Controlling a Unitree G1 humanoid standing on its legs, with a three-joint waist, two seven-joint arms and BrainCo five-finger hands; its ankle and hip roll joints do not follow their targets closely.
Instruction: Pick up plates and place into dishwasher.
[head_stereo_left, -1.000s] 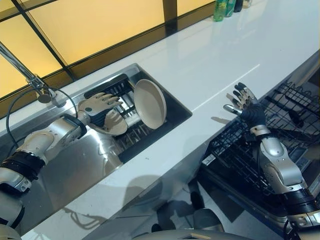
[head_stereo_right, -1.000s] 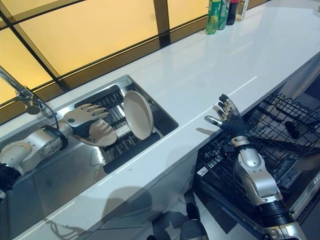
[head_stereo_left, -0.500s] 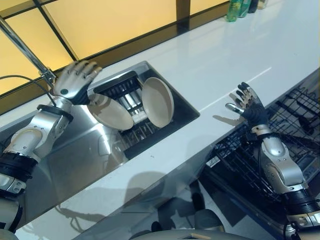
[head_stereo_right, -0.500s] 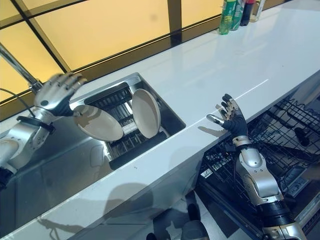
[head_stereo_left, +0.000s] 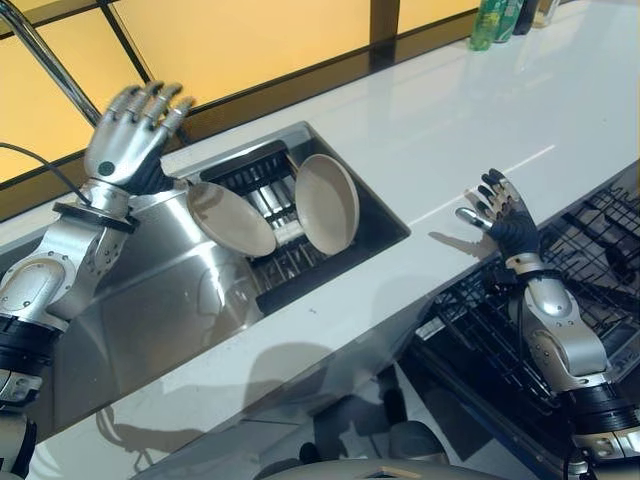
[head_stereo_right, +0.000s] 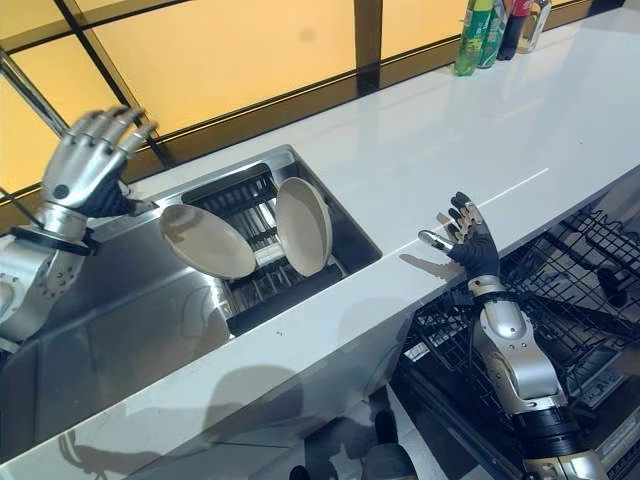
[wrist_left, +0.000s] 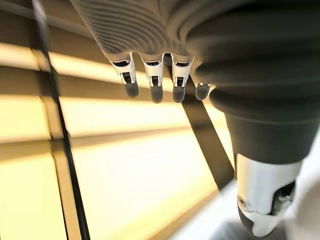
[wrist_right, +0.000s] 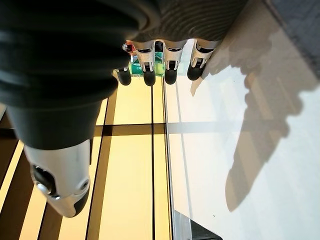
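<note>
Leaning in the sink's black rack (head_stereo_left: 262, 182), two cream plates rest: one (head_stereo_left: 231, 218) tilted toward the left, the other (head_stereo_left: 327, 203) nearly upright just to its right. The left hand (head_stereo_left: 128, 148) is raised above the sink's (head_stereo_left: 150, 310) far-left corner, fingers (head_stereo_left: 155, 98) straight and spread, holding nothing, clear of the nearer plate. The right hand (head_stereo_left: 503, 212) hovers at the white bench's (head_stereo_left: 430, 130) near edge over the open dishwasher rack (head_stereo_left: 500, 320), fingers splayed and empty. Its wrist view shows green bottles (wrist_right: 159, 64) past the fingertips; the eye views place them (head_stereo_right: 478, 35) far along the bench.
</note>
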